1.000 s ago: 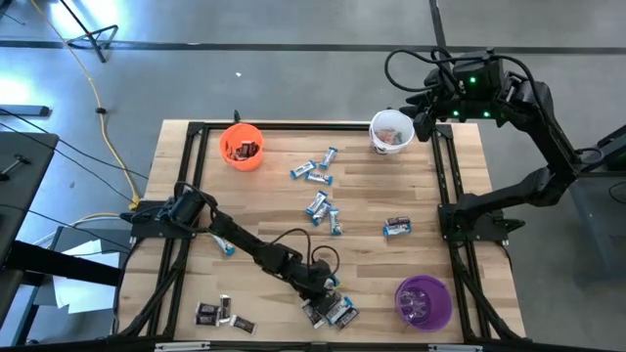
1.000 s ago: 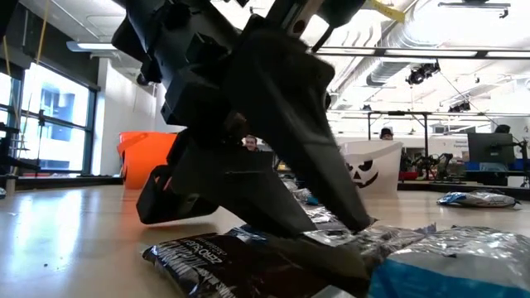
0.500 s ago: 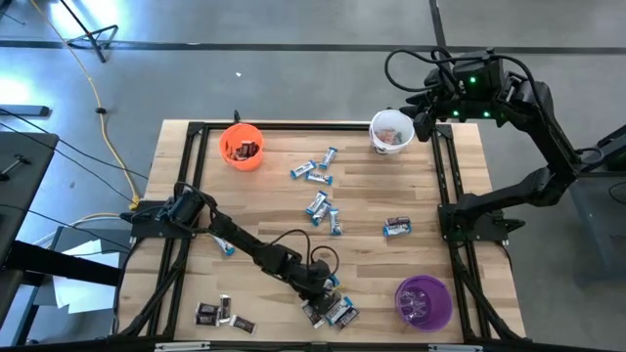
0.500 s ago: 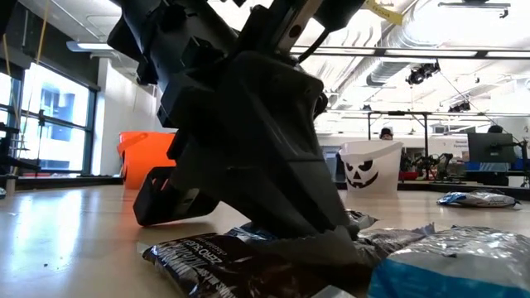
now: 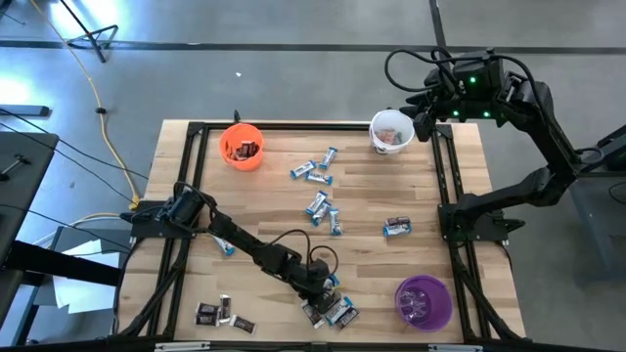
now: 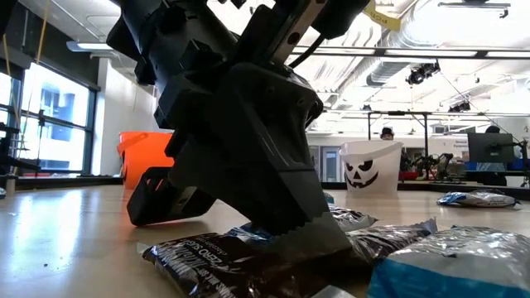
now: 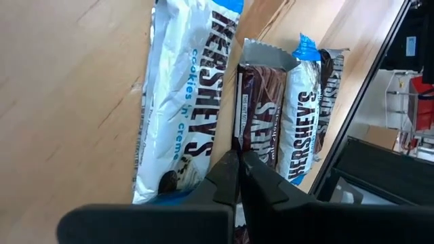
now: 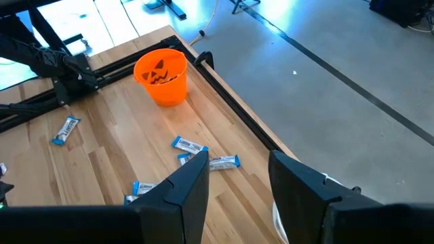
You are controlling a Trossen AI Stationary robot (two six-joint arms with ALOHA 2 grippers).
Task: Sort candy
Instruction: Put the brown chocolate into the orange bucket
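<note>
Wrapped candy lies scattered on the wooden table. A small pile near the front edge holds blue-and-white bars and a dark brown bar, side by side on the wood. My left gripper reaches slanting down into this pile and is shut on the dark brown bar. High over the back right corner, beside the white cup, my right gripper hangs open with nothing between its fingers. My left gripper pinches the near end of the dark brown bar between its two fingers, which meet tip to tip. They come slanting down from the table's left and lie along the bar. The bar lies flat on the table among its neighbours; the fingertips hide the wrapper's very end.
An orange cup with dark candy inside stands at the back left, a purple cup at the front right. Loose candy lies mid-table, to the right and front left. A black frame rims the table.
My left gripper has shut: its fingers, apart a second ago, have come together on the dark brown bar's end. The arm itself has kept its place, and the candy pile lies where it was.
</note>
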